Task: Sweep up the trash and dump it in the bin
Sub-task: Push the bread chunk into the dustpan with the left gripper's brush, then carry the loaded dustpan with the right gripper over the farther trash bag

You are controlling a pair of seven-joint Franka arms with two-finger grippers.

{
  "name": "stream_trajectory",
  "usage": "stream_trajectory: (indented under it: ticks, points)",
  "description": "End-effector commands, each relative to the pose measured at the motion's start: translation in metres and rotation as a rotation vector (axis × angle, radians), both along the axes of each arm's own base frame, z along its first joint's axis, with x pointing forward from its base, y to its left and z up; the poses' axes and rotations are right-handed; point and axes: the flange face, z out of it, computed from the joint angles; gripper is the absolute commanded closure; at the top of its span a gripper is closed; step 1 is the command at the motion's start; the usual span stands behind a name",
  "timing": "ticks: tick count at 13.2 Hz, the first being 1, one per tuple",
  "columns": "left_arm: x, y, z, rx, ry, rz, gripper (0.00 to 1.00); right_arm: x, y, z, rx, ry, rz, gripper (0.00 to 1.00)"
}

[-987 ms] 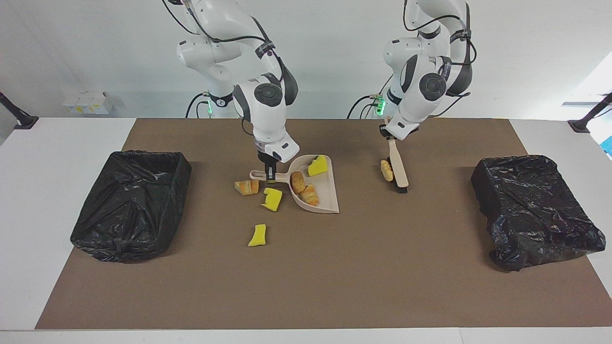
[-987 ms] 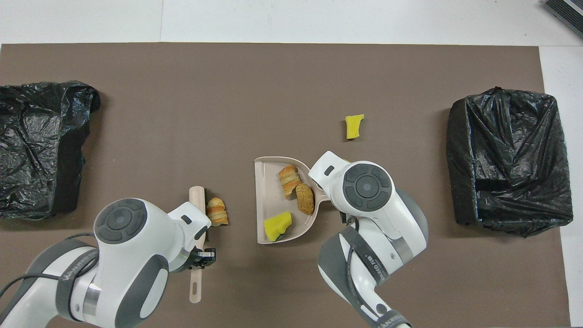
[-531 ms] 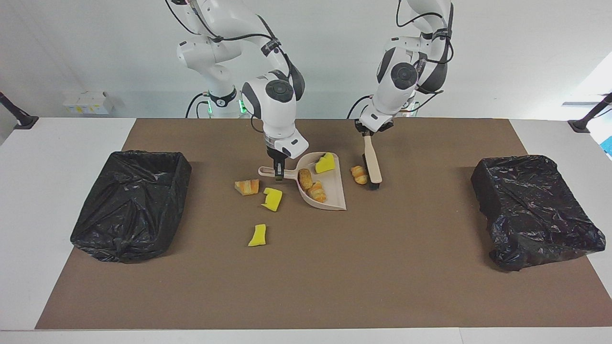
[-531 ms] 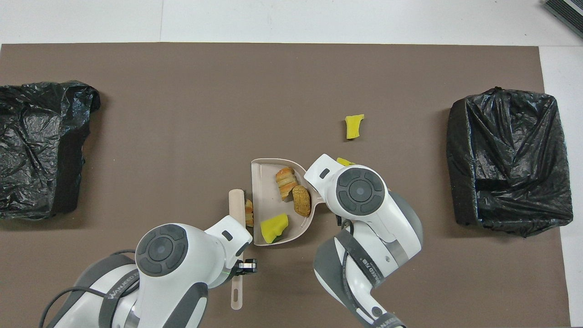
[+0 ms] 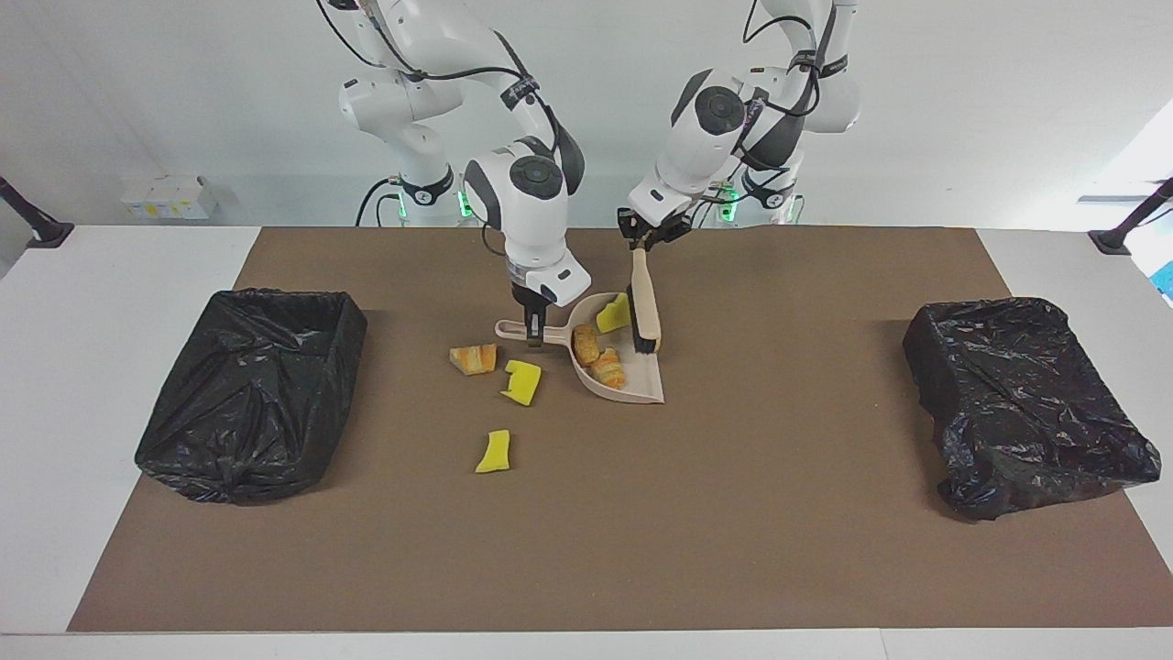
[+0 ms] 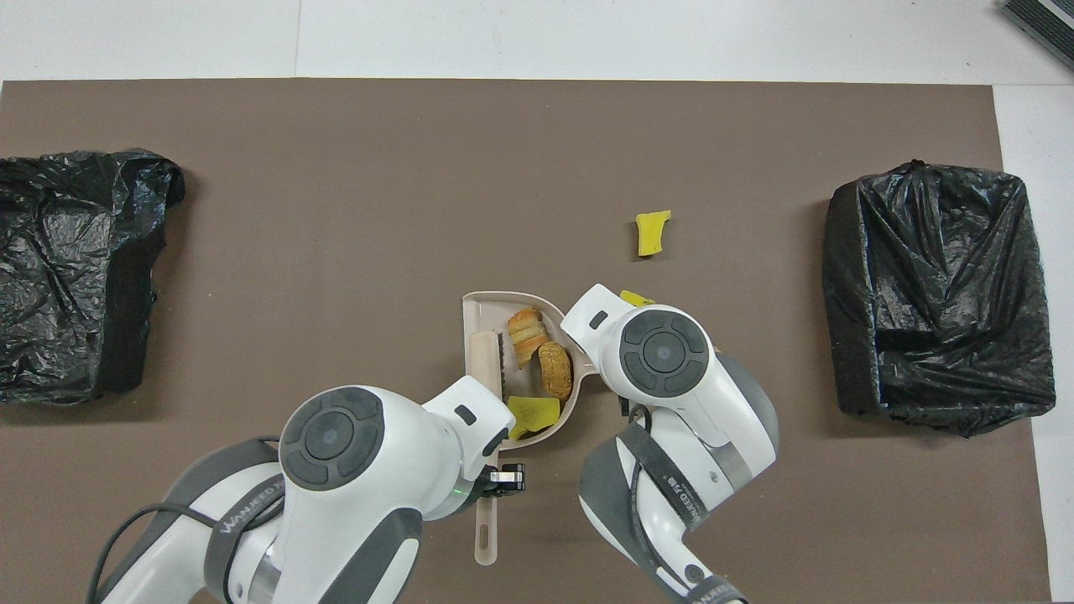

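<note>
on the brown mat [image 5: 733, 513] two black-bagged bins sit at the ends, one at the right arm's end [image 5: 252, 390] and one at the left arm's end [image 5: 1026, 399]. between them lies the beige dustpan [image 5: 637, 380], its handle pinched by the right gripper [image 5: 533, 337]. the left gripper [image 5: 646, 240] has its fingers pressed together on the handle of the brush [image 5: 646, 316], whose bristles hover above the pan. trash in the pan: a yellow sponge bit [image 5: 611, 316] and two bread lumps [image 5: 597, 357]. on the mat beside the pan's handle lie a bread lump [image 5: 474, 358] and a sponge bit [image 5: 522, 381]; another sponge bit [image 5: 494, 452] lies farther from the robots.
</note>
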Motion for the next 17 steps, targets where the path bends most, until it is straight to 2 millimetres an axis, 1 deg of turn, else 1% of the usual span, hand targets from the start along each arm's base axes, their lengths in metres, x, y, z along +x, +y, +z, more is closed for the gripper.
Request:
stream_trajectory:
  ticks: [1, 2, 3, 5, 6, 7, 8, 9, 11, 12, 13, 14, 15, 16, 17]
  points:
    - [0.025, 0.023, 0.024, 0.006, 0.022, 0.037, 1.00, 0.000, 0.000, -0.004, 0.009, -0.015, -0.025, 1.00]
    - [0.029, 0.029, 0.024, 0.023, 0.010, 0.040, 1.00, 0.004, -0.005, -0.004, 0.009, -0.013, -0.019, 1.00]
    - [0.030, 0.033, 0.024, 0.054, -0.004, 0.027, 1.00, 0.009, -0.015, -0.005, 0.004, -0.006, -0.008, 1.00]
    - [0.025, 0.037, 0.022, 0.094, 0.013, 0.005, 1.00, 0.016, -0.028, 0.012, 0.011, -0.022, -0.005, 1.00]
    - [0.016, 0.037, 0.026, 0.112, 0.018, -0.009, 1.00, 0.024, -0.044, 0.021, 0.016, -0.024, -0.016, 1.00]
    - [0.007, 0.036, 0.030, 0.142, 0.010, -0.030, 1.00, 0.034, -0.058, 0.035, 0.018, -0.011, -0.002, 1.00]
    - [-0.008, 0.025, 0.035, 0.155, -0.009, -0.071, 1.00, 0.043, -0.071, 0.054, 0.020, 0.021, -0.005, 1.00]
    - [-0.025, 0.015, 0.035, 0.159, -0.027, -0.104, 1.00, 0.052, -0.086, 0.068, 0.029, 0.041, 0.013, 1.00]
    - [-0.049, 0.012, 0.026, 0.177, -0.034, -0.112, 1.00, 0.066, -0.118, 0.090, 0.041, 0.065, 0.025, 1.00]
    - [-0.068, 0.009, 0.022, 0.195, -0.036, -0.118, 1.00, 0.071, -0.133, 0.097, 0.047, 0.079, 0.039, 1.00]
    - [-0.092, 0.002, 0.021, 0.211, -0.045, -0.108, 1.00, 0.077, -0.151, 0.107, 0.073, 0.086, 0.041, 1.00]
    - [-0.110, -0.011, 0.023, 0.226, -0.048, -0.090, 1.00, 0.081, -0.172, 0.115, 0.079, 0.098, 0.040, 1.00]
    - [-0.132, -0.023, 0.026, 0.250, -0.049, -0.035, 1.00, 0.084, -0.196, 0.126, 0.083, 0.102, 0.029, 1.00]
    - [-0.140, -0.029, 0.026, 0.268, -0.045, 0.019, 1.00, 0.087, -0.214, 0.134, 0.090, 0.091, 0.029, 1.00]
    - [-0.147, -0.033, 0.018, 0.282, -0.038, 0.034, 1.00, 0.087, -0.233, 0.136, 0.094, 0.100, 0.019, 1.00]
